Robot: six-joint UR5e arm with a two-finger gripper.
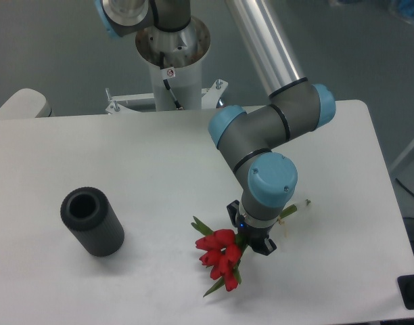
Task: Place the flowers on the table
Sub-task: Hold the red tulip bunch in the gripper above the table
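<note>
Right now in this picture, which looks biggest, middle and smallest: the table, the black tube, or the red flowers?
1. The table, by far.
2. The black tube.
3. The flowers, though the gripper hides part of their stems.

hand (251, 240) over flowers (219, 254), table (159, 169), blk cylinder (92, 221)

The arm (274, 125) is built of dark grey cylindrical joint housings closed with light blue round caps, 3 of which can be seen in full and a 4th in part at the upper left. A long polished silver tube (261, 40) is joined to the grey elbow. The base column (172, 64) is white, marked with a small red-and-white round sticker, and a black cable is run down it. The claw (249, 242) is black, with a small blue light at its top.
</note>
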